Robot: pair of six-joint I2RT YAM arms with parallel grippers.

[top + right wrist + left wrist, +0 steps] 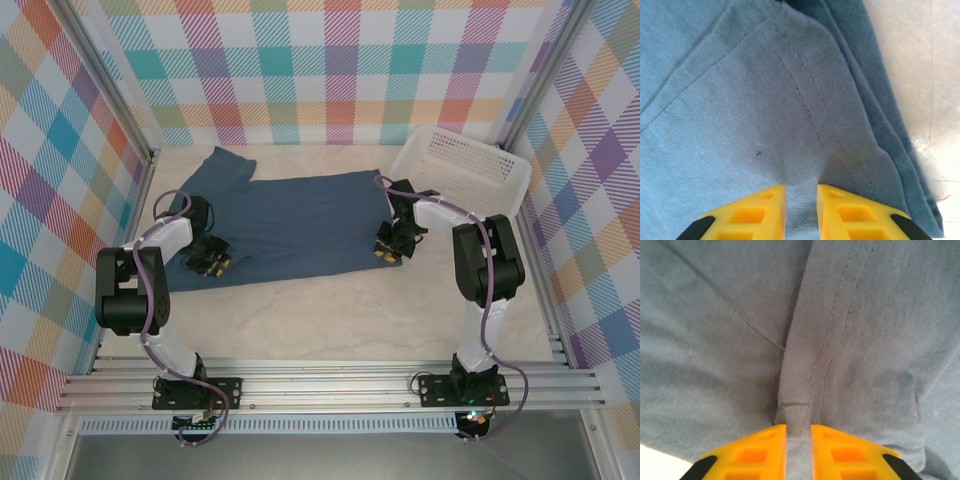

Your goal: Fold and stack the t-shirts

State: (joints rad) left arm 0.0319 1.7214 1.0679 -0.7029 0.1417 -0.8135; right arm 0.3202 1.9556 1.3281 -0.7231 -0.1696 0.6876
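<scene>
A dark slate-blue t-shirt (290, 225) lies spread flat across the middle of the table, one sleeve pointing to the far left. My left gripper (210, 258) is down on its near left edge. In the left wrist view the yellow fingers (755, 452) of this gripper (799, 440) are closing on a raised ridge of stitched hem (805, 390). My right gripper (388, 245) sits at the shirt's near right corner. In the right wrist view the gripper (801, 200) is part open over cloth (740, 100) beside layered shirt edges (890, 145).
A white mesh basket (455, 160) stands at the back right, just beyond the right gripper. Bare pale tabletop (330, 320) runs between the shirt and the arm bases. Checked walls close in the left, back and right sides.
</scene>
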